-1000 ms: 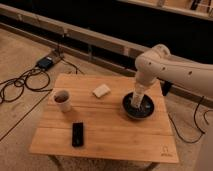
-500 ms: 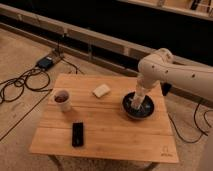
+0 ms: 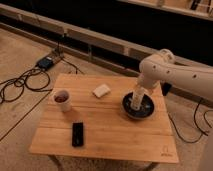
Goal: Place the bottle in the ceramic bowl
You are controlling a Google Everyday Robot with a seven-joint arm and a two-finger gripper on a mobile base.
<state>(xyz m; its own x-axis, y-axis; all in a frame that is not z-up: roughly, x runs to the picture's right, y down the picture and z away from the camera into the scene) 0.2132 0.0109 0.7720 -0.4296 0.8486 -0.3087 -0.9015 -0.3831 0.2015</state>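
The pincer (image 3: 135,101) is above the ceramic bowl (image 3: 139,106) on the wooden surface (image 3: 110,131). The bottle (image 3: 132,100) looks to be standing inside the bowl. I cannot tell its grip. The bottle seems light and smooth, best held around its middle.

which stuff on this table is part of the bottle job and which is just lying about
Part of the job:
- bowl, right side of the table
- bottle, inside the bowl
- hand, above the bowl

Just lying about:
- mug
- white block
- black phone
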